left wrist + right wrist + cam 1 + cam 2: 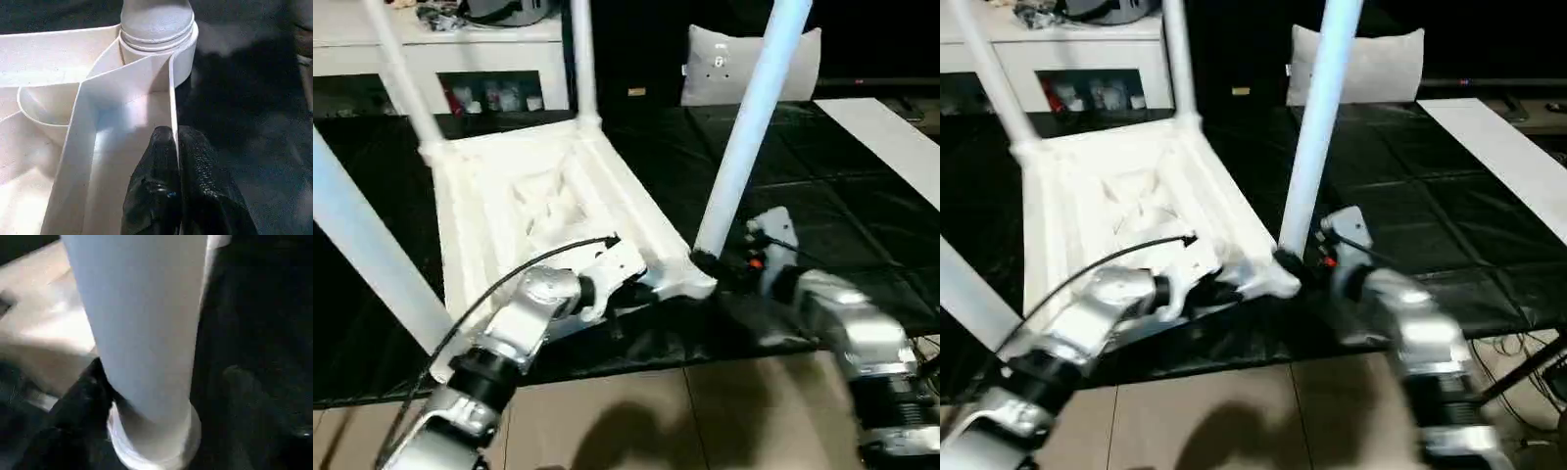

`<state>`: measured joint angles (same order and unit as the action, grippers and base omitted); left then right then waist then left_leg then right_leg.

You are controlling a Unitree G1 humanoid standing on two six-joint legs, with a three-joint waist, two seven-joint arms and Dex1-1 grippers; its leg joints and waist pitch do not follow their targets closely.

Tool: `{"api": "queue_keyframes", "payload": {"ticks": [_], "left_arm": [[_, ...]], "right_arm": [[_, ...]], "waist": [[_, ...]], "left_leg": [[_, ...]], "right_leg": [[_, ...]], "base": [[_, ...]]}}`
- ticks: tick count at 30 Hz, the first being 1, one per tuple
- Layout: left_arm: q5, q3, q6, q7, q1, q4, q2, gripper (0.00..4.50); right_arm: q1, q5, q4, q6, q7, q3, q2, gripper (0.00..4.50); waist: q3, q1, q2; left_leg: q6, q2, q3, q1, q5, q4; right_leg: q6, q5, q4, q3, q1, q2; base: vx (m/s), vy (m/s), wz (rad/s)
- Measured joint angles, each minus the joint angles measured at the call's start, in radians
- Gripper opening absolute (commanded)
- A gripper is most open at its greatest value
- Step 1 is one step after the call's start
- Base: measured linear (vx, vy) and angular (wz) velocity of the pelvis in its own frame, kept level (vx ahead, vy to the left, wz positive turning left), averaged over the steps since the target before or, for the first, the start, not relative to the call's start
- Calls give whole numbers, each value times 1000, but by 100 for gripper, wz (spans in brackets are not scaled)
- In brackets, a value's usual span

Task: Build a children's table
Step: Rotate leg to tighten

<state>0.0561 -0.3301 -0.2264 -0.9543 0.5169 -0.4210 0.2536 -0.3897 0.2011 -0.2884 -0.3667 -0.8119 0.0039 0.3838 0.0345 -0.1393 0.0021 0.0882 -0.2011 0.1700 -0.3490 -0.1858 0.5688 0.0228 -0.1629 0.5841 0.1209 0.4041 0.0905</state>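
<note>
- While the children's table [543, 201] lies upside down on the black-covered work table [822, 186], its ribbed underside faces up and its white legs rise from the corner sockets.
- Nearest the robot, the front-right leg [744, 137] stands in its socket at the top's near right corner and leans up toward the far right.
- Two more legs rise from the far corners, and a fourth crosses the near left of the head views.
- The left tool [177, 147] is pinched narrow on the thin edge wall of the tabletop, just beside that near right socket; its black fingertips [161, 147] press either side of the rim.
- The right tool [151, 396] sits at the base of the front-right leg with one black finger on each side of the shaft; I cannot tell whether the fingers press it or stand off it.
- A pale grey cushion [724, 61] sits at the work table's far edge, and a white cabinet [440, 59] stands at the far left.
- Tan floor tiles [685, 421] show below the work table's near edge.
</note>
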Motion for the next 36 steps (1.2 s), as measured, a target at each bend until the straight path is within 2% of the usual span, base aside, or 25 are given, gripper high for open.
{"api": "queue_keyframes", "payload": {"ticks": [1,3,8,12,17,19,21,23,26,29,30,36], "left_arm": [[-3,-6,13,-25,-2,5,16,0],[-7,-24,46,-80,-3,11,51,0],[-9,-53,126,-191,-1,9,117,0],[-8,-73,171,-262,12,3,156,0],[-12,-82,197,-317,16,3,175,0],[-12,-85,201,-323,17,3,175,0],[-12,-91,203,-327,19,3,175,0],[-12,-94,206,-328,20,2,175,0],[-12,-98,210,-328,24,-4,172,0],[-12,-98,212,-328,25,-7,169,0],[-12,-98,212,-330,25,-7,169,0],[-23,-91,200,-339,18,-3,169,0]], "right_arm": [[0,1,0,8,-36,9,17,414],[0,7,-1,23,-121,29,52,429],[-8,22,-11,69,-285,70,114,436],[-30,24,-64,141,-393,109,123,397],[-30,51,-67,126,-490,123,130,351],[-30,65,-67,114,-510,125,130,346],[-30,68,-67,107,-523,127,130,320],[-30,71,-67,105,-532,138,130,320],[-30,78,-68,104,-551,147,130,283],[-30,81,-68,93,-569,148,130,270],[-30,83,-68,89,-570,148,131,248],[-13,101,-46,48,-550,142,126,212]], "waist": [[0,-2,0],[0,-5,0],[0,-21,-3],[0,-29,-4],[0,-39,-7],[0,-40,-8],[0,-42,-8],[0,-44,-8],[0,-51,-9],[1,-56,-10],[1,-57,-10],[0,-58,-10]], "left_leg": [[0,0,0,0,0,0],[0,0,0,0,0,1],[0,0,0,-1,0,2],[0,0,0,0,0,3],[0,-1,0,-1,0,4],[0,-1,0,-1,0,4],[0,-1,0,-1,0,5],[0,-1,0,-1,0,5],[0,-1,0,-1,0,6],[0,-1,0,0,0,7],[0,-1,0,0,0,7],[0,-1,0,0,0,8]], "right_leg": [[0,0,0,0,0,0],[0,0,0,0,0,0],[1,1,0,0,-1,0],[1,1,1,0,-1,0],[3,2,2,0,-1,1],[3,2,2,0,-1,1],[2,2,2,0,-1,1],[2,1,3,0,-1,1],[0,0,5,0,-1,1],[0,0,7,0,0,1],[0,-1,8,0,0,1],[0,-1,9,-1,0,1]], "base": [[0,0,0],[0,0,0],[0,0,0],[0,0,0],[0,0,0],[0,0,0],[0,0,0],[0,0,0],[0,0,0],[0,0,0],[0,0,0],[0,0,0]]}}
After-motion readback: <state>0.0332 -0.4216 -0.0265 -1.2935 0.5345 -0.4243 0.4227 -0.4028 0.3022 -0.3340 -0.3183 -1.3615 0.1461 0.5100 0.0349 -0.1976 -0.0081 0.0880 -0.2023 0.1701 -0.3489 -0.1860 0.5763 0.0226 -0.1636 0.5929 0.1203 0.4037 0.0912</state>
